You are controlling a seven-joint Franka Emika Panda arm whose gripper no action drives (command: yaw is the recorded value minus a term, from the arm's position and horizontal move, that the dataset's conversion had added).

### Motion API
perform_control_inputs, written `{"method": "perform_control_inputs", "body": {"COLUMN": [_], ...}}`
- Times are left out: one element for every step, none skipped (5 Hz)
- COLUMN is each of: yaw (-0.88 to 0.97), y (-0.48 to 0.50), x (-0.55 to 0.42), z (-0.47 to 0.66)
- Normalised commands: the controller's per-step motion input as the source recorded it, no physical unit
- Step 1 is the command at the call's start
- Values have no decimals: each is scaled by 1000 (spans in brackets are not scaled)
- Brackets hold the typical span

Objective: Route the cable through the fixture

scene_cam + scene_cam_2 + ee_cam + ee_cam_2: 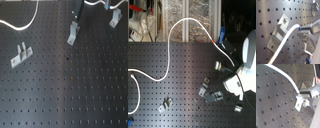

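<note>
The cable [183, 22] is seen in the second exterior view curving from the left edge of the frame, up over the top centre, and down to the gripper [219, 41] at upper right. In the first wrist view it is pinched between the jaws, just above a clip [278, 33] but not yet seated in it. No clip is judged threaded, so nearly all routing remains. In the first exterior view one cable and three metal clips are counted: left [20, 54], upper centre [73, 35], upper right [116, 19].
</note>
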Motion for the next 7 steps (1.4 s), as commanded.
{"method": "perform_control_inputs", "body": {"yaw": [668,660,406,360,331,0,-197], "y": [107,303,379,408,357,0,-572], "x": [-135,-232,-239,-118,-46,0,8], "z": [2,-123,-374,-566,-400,14,44]}}
